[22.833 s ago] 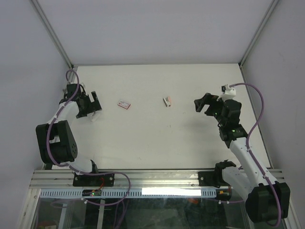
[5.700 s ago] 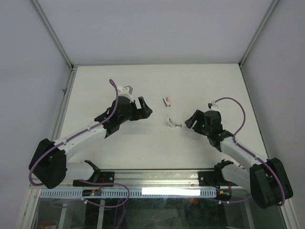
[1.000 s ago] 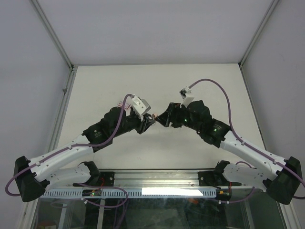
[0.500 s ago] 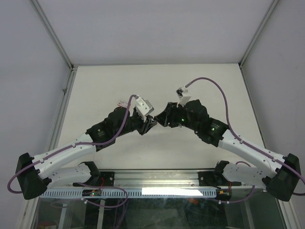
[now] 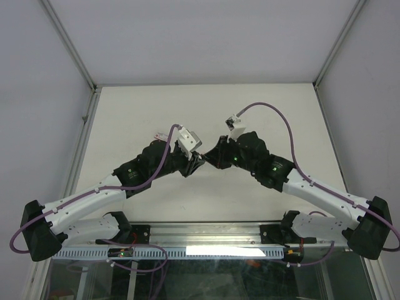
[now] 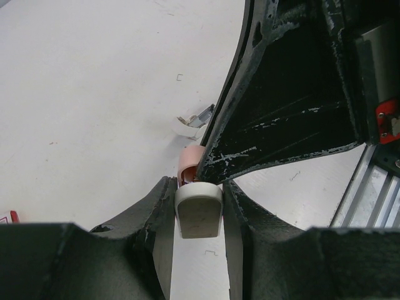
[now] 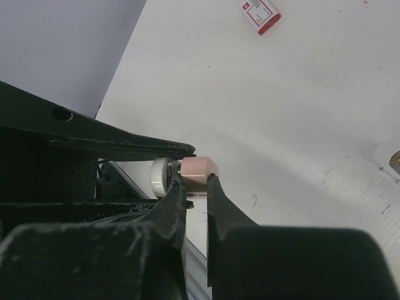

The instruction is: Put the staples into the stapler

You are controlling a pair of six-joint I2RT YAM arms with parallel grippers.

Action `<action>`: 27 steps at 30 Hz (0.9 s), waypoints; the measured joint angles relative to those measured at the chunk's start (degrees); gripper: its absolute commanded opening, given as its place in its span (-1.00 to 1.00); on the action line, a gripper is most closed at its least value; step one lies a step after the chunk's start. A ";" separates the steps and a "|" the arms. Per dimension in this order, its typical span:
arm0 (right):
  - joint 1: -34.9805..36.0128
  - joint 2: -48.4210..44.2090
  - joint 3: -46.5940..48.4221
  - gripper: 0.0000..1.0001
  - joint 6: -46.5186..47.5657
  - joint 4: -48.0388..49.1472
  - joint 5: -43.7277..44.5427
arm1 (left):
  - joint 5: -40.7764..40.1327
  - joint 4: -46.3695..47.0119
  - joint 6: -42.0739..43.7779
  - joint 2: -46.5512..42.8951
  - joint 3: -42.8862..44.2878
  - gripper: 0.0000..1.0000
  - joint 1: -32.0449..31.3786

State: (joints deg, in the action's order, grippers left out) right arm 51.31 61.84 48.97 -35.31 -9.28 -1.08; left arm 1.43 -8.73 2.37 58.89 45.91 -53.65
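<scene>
Both arms meet over the middle of the tabletop (image 5: 250, 112), sharing the stapler (image 6: 199, 215). The left pincer (image 6: 198, 190) pinches its white body, and the right pincer (image 7: 195, 184) is pressed onto its pink end. The stapler looks light, hard and slick, so take it by the flat sides, firmly without crushing. The red-and-white sleeve (image 7: 259, 15) lies left of the middle. The staples (image 6: 195, 122), probably that pale piece with a silvery strip, lie just beyond the stapler.

Stapler (image 6: 198, 211) over the bench (image 5: 262, 112) middle, gripped between left pincer (image 6: 197, 189) on its left and right pincer (image 7: 195, 182) on its right, staples sleeve (image 7: 260, 15) flat on the bench behind and left of them, small loose piece (image 6: 195, 120) on the bench near the stapler.
</scene>
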 measured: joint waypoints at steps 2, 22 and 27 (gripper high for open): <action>0.13 0.04 0.00 -1.00 0.26 -0.07 0.42 | -0.13 0.00 0.02 0.00 0.00 -1.00 0.00; -8.94 -5.86 -3.04 -1.00 -5.14 1.27 -11.52 | 0.66 6.91 0.09 0.04 0.00 -1.00 -0.79; -9.86 -6.34 -3.08 -1.00 -5.33 1.27 -12.94 | 1.16 7.74 0.07 0.07 0.00 -1.00 -0.79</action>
State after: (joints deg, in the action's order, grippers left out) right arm 41.45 55.51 45.89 -40.64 -8.01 -14.02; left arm 2.59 -0.99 2.44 58.96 45.91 -54.43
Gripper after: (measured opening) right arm 0.078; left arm 0.313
